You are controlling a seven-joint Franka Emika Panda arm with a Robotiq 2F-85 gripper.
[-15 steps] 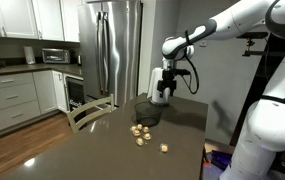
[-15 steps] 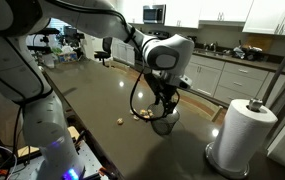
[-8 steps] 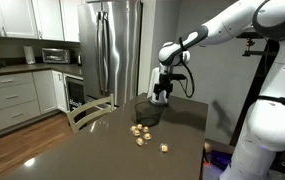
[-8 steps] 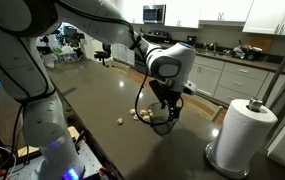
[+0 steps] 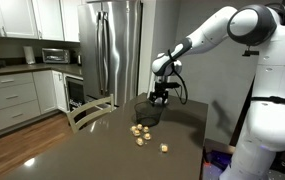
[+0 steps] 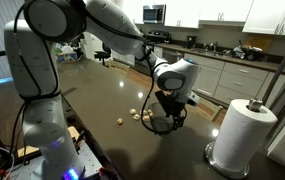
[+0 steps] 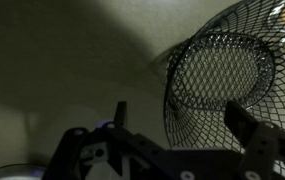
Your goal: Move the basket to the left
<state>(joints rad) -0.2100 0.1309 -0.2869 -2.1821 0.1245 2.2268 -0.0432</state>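
The black wire-mesh basket (image 5: 146,111) stands upright on the dark table in both exterior views (image 6: 162,121). The wrist view looks down into it, with its round mesh base (image 7: 220,70) at the upper right. My gripper (image 5: 160,97) hangs right over the basket's rim, also seen in an exterior view (image 6: 172,104). In the wrist view the gripper (image 7: 182,120) is open. One finger (image 7: 120,115) is outside the mesh wall and the other finger (image 7: 244,125) is over the inside. Nothing is gripped.
Several small tan lumps (image 5: 139,131) lie on the table beside the basket, also in an exterior view (image 6: 136,114). A white paper towel roll (image 6: 244,135) stands near the table's edge. A chair back (image 5: 90,110) rises at the table's side.
The arm has swung and the gripper has come down a little onto the basket's rim. The basket stays in the same spot.
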